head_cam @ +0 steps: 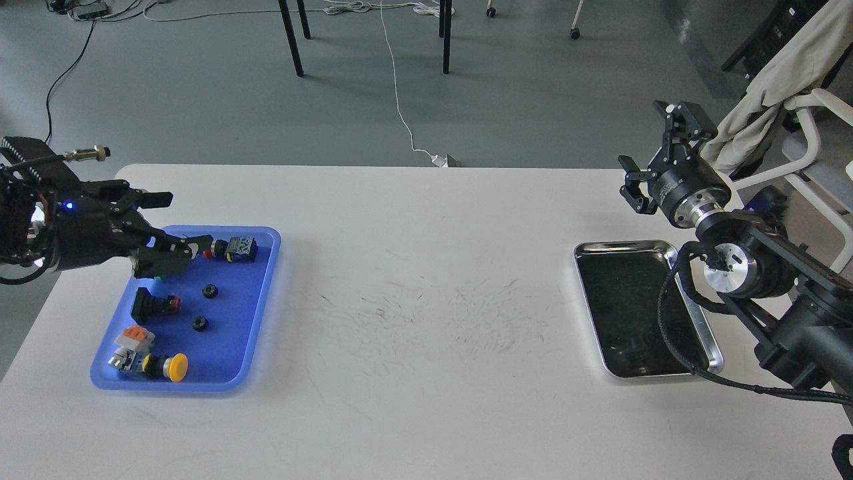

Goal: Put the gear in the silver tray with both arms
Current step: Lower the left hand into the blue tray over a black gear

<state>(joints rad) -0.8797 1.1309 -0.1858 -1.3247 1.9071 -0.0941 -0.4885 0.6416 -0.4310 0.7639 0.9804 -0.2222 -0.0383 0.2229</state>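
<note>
The left gripper (172,223) hangs over the far left corner of the blue tray (263,303), its fingers (154,198) spread apart and holding nothing. Inside the blue tray lie several push-button switches and two small black gears (210,291), one nearer the far edge, the other (198,323) just nearer the robot. To the right of the blue tray, well apart across the white table (426,280), sits the silver tray (620,248), with nothing visible in it. The right gripper (656,157) is raised beyond the silver tray's far right corner, fingers open and empty.
</note>
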